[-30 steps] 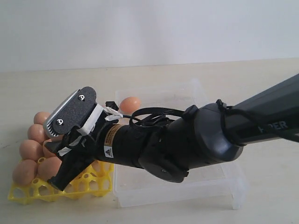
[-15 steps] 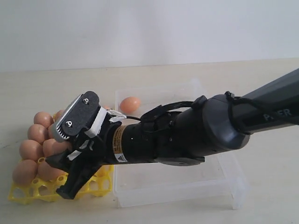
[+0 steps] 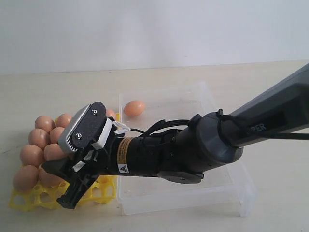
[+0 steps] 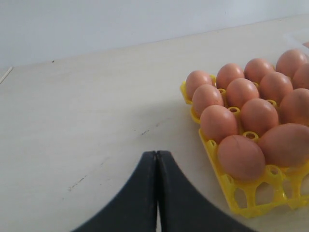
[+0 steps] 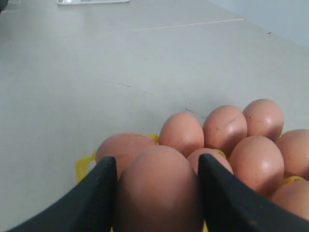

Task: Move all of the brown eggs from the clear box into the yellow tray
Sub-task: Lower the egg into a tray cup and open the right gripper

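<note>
Brown speckled oval eggs point(image 4: 241, 157) mostly sit packed in the bright yellow plastic lattice tray point(image 3: 29, 202) on the pale desk point(image 4: 72, 121); a lone egg point(image 3: 134, 108) lies in the far corner of the shallow clear plastic box point(image 3: 193, 195), and my right tool point(image 5: 157, 164) clasps a gripped egg point(image 5: 158, 198) over the crowded rows. I fear lowering it onto a neighbour instead of an open cup, cracking shells or rolling it off the rim; releasing high would drop it. My left tool point(image 4: 157, 157) is closed, empty, beside the tray
</note>
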You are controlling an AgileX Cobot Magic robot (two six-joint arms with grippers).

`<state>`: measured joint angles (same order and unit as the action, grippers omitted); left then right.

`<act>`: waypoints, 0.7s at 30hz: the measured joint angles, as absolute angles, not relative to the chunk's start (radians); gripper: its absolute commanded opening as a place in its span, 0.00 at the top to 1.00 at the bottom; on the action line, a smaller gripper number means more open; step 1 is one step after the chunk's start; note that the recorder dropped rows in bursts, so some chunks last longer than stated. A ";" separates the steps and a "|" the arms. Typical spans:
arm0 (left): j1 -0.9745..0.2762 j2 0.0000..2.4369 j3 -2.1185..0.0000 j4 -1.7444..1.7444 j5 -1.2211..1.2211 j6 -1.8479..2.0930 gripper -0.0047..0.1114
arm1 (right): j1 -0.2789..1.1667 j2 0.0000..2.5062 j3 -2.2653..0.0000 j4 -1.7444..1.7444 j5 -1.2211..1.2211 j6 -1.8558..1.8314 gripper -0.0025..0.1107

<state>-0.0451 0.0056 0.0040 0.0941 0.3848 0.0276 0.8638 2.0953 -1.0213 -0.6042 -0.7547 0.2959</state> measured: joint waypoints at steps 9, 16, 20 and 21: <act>-0.045 0.006 0.004 0.094 0.385 0.028 0.96 | 0.860 2.102 -1.021 -0.604 -0.783 0.168 0.98; -0.045 0.006 0.004 0.094 0.385 0.028 0.96 | 0.852 2.103 -1.021 -0.608 -0.721 0.167 0.98; -0.045 0.006 0.004 0.094 0.385 0.028 0.96 | 0.852 2.095 -1.021 -0.621 -0.640 0.167 0.98; -0.045 0.006 0.004 0.094 0.385 0.028 0.96 | 0.852 2.095 -1.021 -0.626 -0.628 0.167 0.98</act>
<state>-0.0451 0.0056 0.0040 0.0941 0.3848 0.0276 0.8519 2.0945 -1.0213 -0.6261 -0.6278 0.1667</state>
